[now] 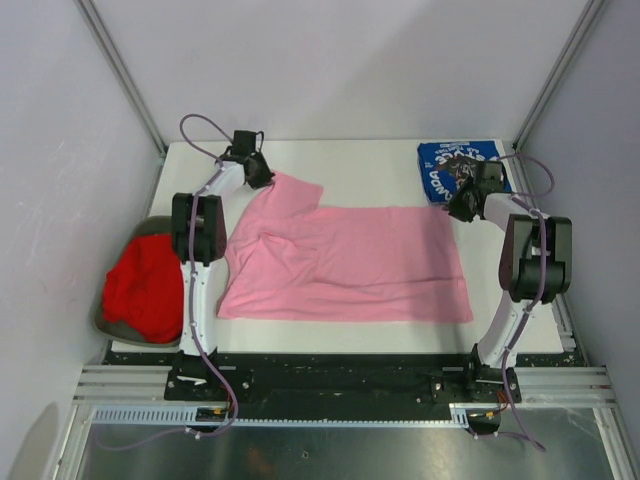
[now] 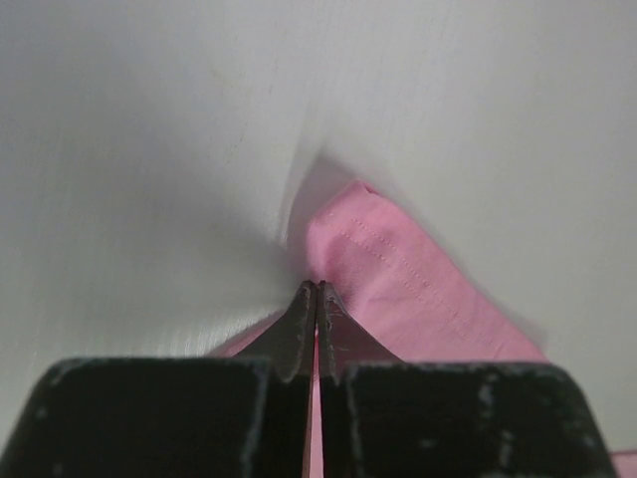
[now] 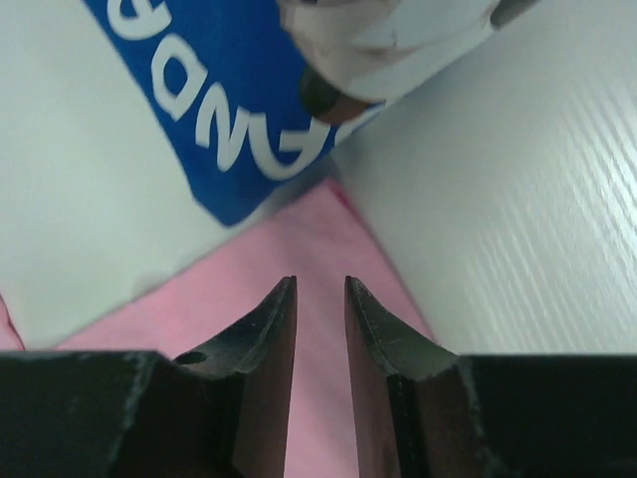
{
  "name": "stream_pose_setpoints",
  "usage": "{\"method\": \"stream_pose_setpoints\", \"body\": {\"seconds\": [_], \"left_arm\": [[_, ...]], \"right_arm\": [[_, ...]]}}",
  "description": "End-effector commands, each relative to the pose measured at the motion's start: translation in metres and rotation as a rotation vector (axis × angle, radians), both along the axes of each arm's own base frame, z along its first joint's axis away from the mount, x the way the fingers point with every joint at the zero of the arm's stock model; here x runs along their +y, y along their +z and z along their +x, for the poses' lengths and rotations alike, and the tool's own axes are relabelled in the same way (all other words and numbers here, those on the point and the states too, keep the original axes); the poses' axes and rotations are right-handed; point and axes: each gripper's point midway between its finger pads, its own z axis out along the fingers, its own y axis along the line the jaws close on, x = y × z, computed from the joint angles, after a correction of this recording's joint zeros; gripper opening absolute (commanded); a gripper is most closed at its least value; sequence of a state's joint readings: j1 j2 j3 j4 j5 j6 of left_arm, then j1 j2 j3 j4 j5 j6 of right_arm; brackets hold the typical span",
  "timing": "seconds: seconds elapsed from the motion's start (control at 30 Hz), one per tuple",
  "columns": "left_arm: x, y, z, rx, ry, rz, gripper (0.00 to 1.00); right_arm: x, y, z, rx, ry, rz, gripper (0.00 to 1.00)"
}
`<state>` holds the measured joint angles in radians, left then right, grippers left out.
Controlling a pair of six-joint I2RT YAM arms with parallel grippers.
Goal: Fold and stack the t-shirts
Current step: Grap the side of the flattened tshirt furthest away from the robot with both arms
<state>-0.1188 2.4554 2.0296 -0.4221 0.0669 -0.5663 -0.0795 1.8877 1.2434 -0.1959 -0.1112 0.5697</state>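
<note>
One wrist view (left) shows its claw (image 2: 317,288) pinching the pink t-shirt (image 2: 403,274).

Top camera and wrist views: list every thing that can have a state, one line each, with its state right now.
pink shirt: spread out on the table, one far corner pinched.
blue shirt: folded, at the far right corner.
red shirt: crumpled in the grey bin.
left gripper: shut on the pink shirt's corner.
right gripper: open, jaws apart over the pink shirt's other far corner.
</note>
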Motion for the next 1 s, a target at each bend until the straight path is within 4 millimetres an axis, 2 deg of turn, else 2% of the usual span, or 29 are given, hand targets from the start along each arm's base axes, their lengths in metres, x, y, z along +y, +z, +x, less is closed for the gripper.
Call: {"method": "stream_pose_setpoints", "body": {"seconds": [0.0, 0.17, 0.33, 0.67, 0.97], "left_arm": [[0.004, 0.035, 0.0, -0.042, -0.035, -0.011, 0.0], [0.01, 0.035, 0.0, -0.04, -0.032, -0.023, 0.0], [0.015, 0.038, 0.001, -0.045, -0.03, -0.033, 0.0], [0.015, 0.041, 0.003, -0.053, -0.038, -0.049, 0.0], [0.014, 0.038, 0.004, -0.048, -0.036, -0.062, 0.0]], "right_arm": [[-0.009, 0.012, 0.041, -0.089, -0.033, 0.019, 0.3], [-0.019, 0.004, 0.058, -0.084, -0.069, 0.018, 0.3], [-0.024, -0.009, 0.067, -0.045, -0.078, -0.004, 0.28], [-0.036, -0.019, 0.056, 0.018, -0.08, -0.125, 0.27], [-0.023, -0.034, 0.053, 0.038, -0.03, -0.132, 0.28]]}}
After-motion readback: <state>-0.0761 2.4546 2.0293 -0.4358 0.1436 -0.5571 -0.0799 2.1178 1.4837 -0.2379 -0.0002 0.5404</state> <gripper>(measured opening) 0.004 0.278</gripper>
